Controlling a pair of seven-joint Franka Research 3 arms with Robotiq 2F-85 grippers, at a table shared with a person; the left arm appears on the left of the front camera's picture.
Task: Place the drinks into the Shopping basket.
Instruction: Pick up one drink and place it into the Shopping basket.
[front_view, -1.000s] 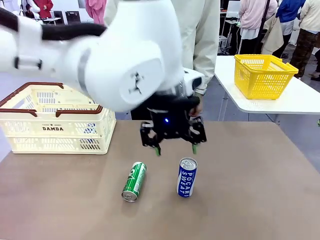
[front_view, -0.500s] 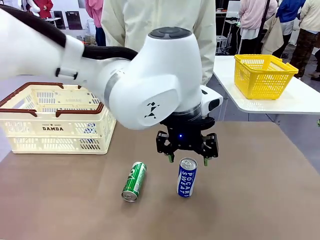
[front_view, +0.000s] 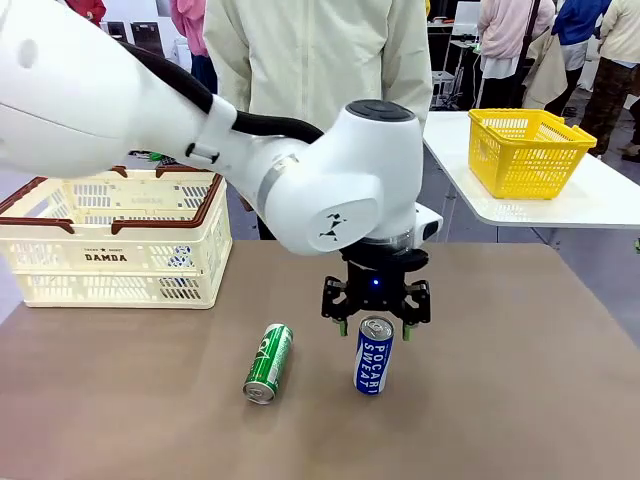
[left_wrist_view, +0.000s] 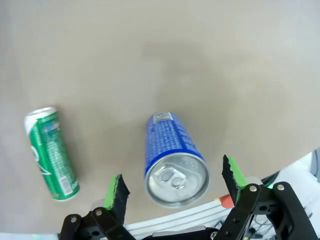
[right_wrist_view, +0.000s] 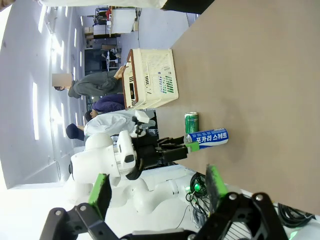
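Note:
A blue POCARI SWEAT can (front_view: 372, 358) stands upright near the middle of the table. My left gripper (front_view: 375, 328) hangs open right over it, one green-padded finger on each side of the silver top and neither touching. From the left wrist, that blue can (left_wrist_view: 172, 150) rises between the spread fingertips (left_wrist_view: 118, 190). A green can (front_view: 268, 362) lies on its side to the left, also the green can (left_wrist_view: 51, 153). The Shopping basket (front_view: 110, 256) sits at the back left. My right gripper (right_wrist_view: 157, 189) is open and holds nothing, far from the cans.
A person in a pale coat (front_view: 320, 70) stands at the far side. A yellow basket (front_view: 524, 150) rests on a separate white table at the right. Blue shapes show through the Shopping basket's lattice near its right end. Bare tabletop lies right of the cans.
My left arm has swung right and come down, bringing the open gripper from above and left of the blue can to level with its top. The cans have not moved.

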